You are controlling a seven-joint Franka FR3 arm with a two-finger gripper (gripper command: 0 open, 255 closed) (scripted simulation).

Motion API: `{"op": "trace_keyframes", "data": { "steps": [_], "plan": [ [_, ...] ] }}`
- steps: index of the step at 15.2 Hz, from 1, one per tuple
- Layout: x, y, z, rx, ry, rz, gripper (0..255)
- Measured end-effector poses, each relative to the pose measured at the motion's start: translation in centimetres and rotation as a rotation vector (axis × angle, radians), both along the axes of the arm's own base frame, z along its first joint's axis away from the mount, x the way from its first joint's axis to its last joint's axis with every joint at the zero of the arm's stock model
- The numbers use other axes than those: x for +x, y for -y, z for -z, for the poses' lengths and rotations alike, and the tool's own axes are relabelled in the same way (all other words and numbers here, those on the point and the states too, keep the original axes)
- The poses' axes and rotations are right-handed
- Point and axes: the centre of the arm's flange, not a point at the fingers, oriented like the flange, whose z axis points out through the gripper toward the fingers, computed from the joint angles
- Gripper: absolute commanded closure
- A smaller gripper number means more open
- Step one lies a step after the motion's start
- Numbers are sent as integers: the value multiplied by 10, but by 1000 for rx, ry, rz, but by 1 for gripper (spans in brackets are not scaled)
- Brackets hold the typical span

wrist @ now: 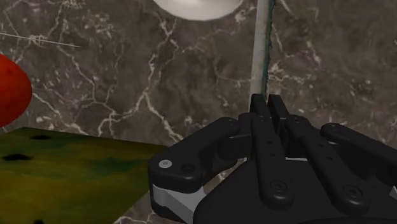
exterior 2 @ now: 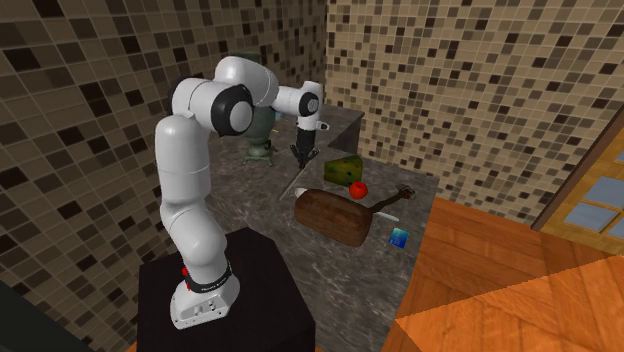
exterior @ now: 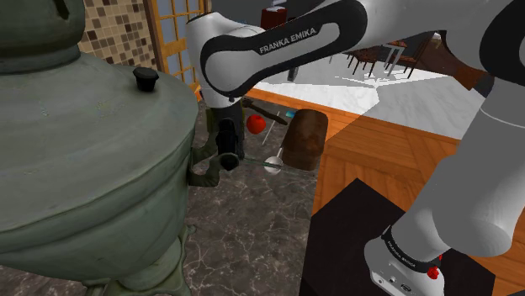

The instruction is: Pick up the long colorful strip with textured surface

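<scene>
The gripper (wrist: 268, 98) has its two black fingers pressed almost together, pinching the near end of a long thin strip (wrist: 262, 51). The strip is pale with a green edge and runs straight away from the fingertips over the dark marbled counter (wrist: 159, 76). Whether it is clear of the counter cannot be told. Beside its far end lies a white rounded object (wrist: 197, 5). A green and yellow wedge with dark holes (wrist: 63, 172) sits close beside the hand, and a red ball (wrist: 9, 89) lies just beyond the wedge.

In the shoulder view the white arm (exterior: 261, 46) reaches across from the stand (exterior: 353, 244) at 5 o'clock, bends at the elbow and points its hand down at the counter. From the gripper (exterior: 228, 160) the strip (exterior: 257, 161) stretches toward 3 o'clock. The red ball (exterior: 255, 124) is at 1 o'clock of the gripper. A brown loaf-shaped object (exterior: 304, 139) lies beside the strip's far end.

In the second exterior view the arm (exterior 2: 185, 190) rises upright from the stand (exterior 2: 220, 300), then folds forward with its wrist turned down. A blue cube (exterior 2: 399, 238) lies at 4 o'clock of the gripper (exterior 2: 303, 162), well apart, and a green urn (exterior 2: 260, 140) stands behind the arm.
</scene>
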Motion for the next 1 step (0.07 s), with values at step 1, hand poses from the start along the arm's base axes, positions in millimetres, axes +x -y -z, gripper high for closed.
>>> {"op": "trace_keyframes", "data": {
  "steps": [1],
  "plan": [
    [0, 0, -4, 0, 0, 0, 255]
  ]
}}
